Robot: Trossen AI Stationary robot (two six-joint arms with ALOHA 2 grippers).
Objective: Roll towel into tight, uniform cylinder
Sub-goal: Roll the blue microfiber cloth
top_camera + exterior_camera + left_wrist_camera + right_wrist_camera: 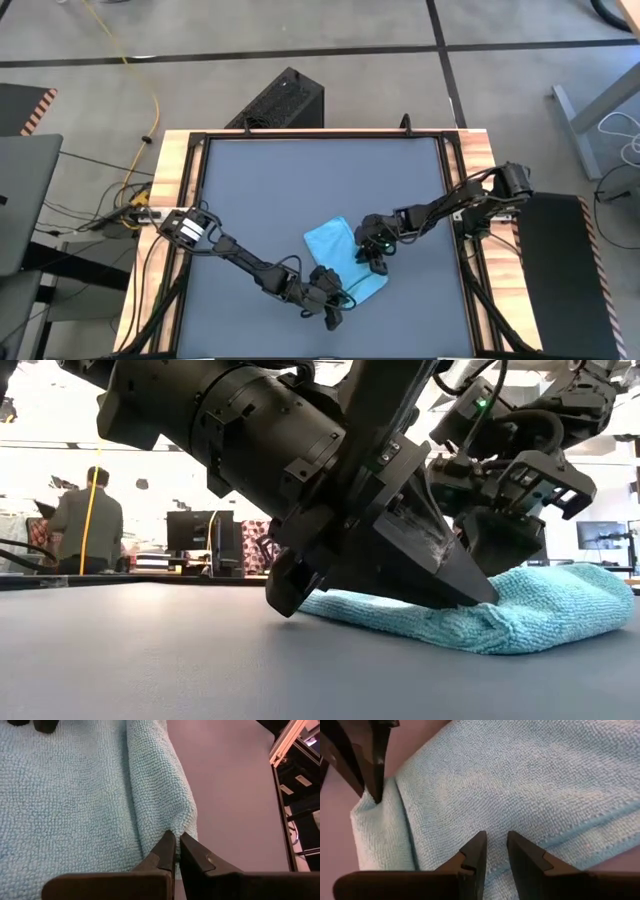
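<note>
On the table, towel edge is pinched by left end effector.

A: What colour is the towel?
B: Light sky-blue, plain, with no pattern; up close its looped weave reads a pale aqua.
A: And the table under it?
B: Dark grey on top, edged with a black frame and pale wood strips at left and right.
A: The arms?
B: Black. Both the left gripper and the right gripper have dark, near-black fingers.
A: Anything brighter?
B: A yellow cable on the grey floor, far left.
</note>
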